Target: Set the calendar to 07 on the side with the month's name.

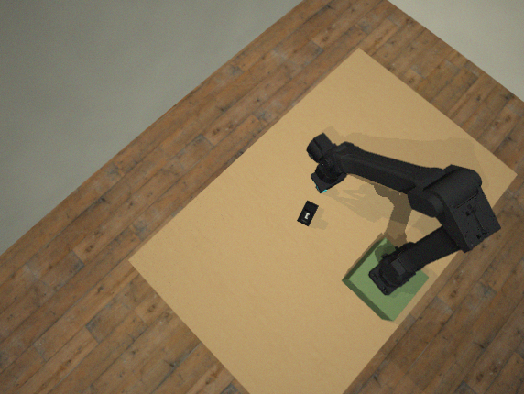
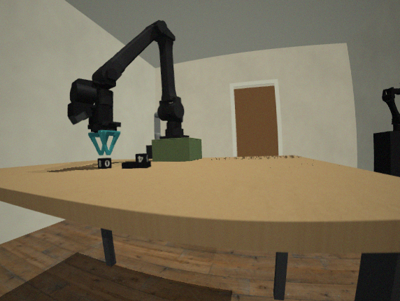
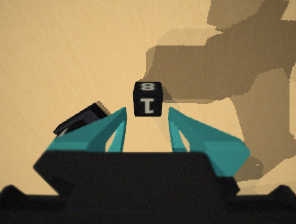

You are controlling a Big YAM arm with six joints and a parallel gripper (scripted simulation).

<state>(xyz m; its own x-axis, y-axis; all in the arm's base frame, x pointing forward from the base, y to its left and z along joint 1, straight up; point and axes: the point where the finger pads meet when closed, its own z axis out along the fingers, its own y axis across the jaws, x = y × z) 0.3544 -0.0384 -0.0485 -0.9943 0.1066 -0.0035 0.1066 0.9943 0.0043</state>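
Teal gripper (image 2: pixel 104 143) (image 3: pixel 147 112) half open, nothing held, above blk cube (image 2: pixel 104 163) (image 3: pixel 148 99) on tbl (image 1: pixel 256 257) (image 2: pixel 224 189)

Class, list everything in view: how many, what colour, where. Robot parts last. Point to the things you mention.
Table (image 1: pixel 252 257) (image 2: pixel 227 189) (image 3: pixel 60 50): one, tan, centre
Tray (image 1: pixel 311 206) (image 2: pixel 129 164) (image 3: pixel 95 107): one, black, on table
Tray cube (image 1: pixel 307 215) (image 2: pixel 141 158): one, black, white digits, on tray
Loose cube (image 2: pixel 105 163) (image 3: pixel 148 100): one, black, white digits, beside tray
Block (image 1: pixel 389 309) (image 2: pixel 170 150): one, green, under arm
Door (image 2: pixel 256 120): one, brown, far wall
Grey upright (image 2: pixel 156 126): one, behind block
Floor (image 1: pixel 137 183) (image 2: pixel 157 259): one, brown planks, below
Second arm (image 2: pixel 391 99): one, black, right edge
Arm (image 1: pixel 380 171) (image 2: pixel 166 70): one, black, on block
Tool (image 1: pixel 322 190) (image 2: pixel 104 154) (image 3: pixel 147 112): one, teal fingers, open above loose cube
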